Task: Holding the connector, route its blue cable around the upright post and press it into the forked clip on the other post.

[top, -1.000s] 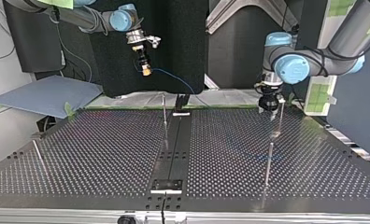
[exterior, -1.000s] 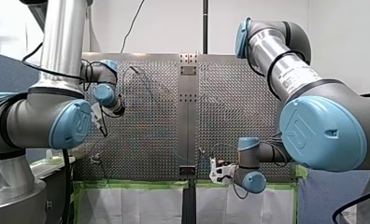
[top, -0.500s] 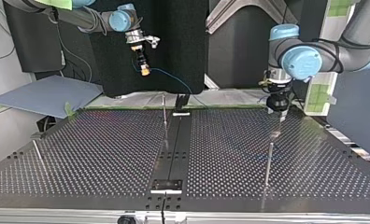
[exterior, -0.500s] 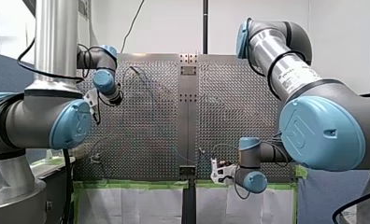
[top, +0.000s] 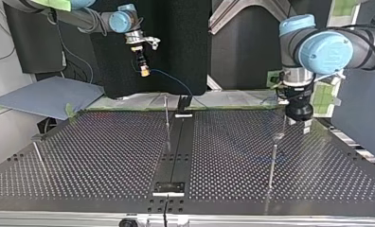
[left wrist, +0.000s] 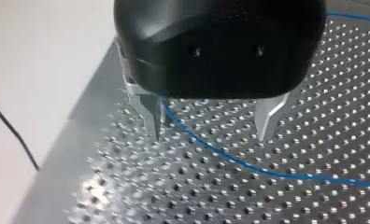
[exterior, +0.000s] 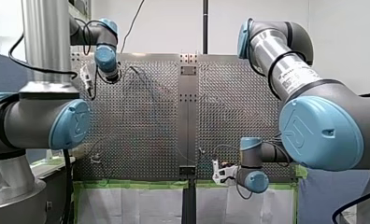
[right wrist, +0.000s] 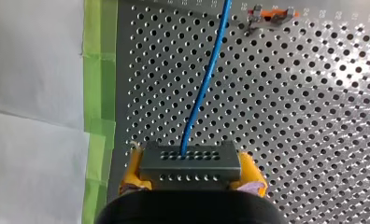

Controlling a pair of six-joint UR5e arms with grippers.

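The right gripper (right wrist: 191, 173) is clamped on the connector (right wrist: 190, 161), a small grey block with rows of holes, its yellow pads (right wrist: 132, 169) bearing on the two short ends. The blue cable (right wrist: 202, 91) leaves the front face and runs away over the perforated table (right wrist: 314, 116). In the top view this gripper hangs above the table's edge on the arms' side, near the upright post (top: 166, 116), with the cable drooping from it in a slack curve.

The left gripper (left wrist: 209, 138) holds nothing: its metal fingers (left wrist: 152, 119) stand apart, tips well above the table. The cable lies on the table beneath them.

Handling, as judged:
- Connector: rigid and light. The present hold on its ends is suitable.
- Cable: thin, limp and light, with some spring. Expect it to sag, and to slide off a post unless kept taut.
- Avoid hard pulls; strain falls on the joint at the connector.

The forked clip cannot be made out; a second post (top: 272, 165) stands toward the top view's right
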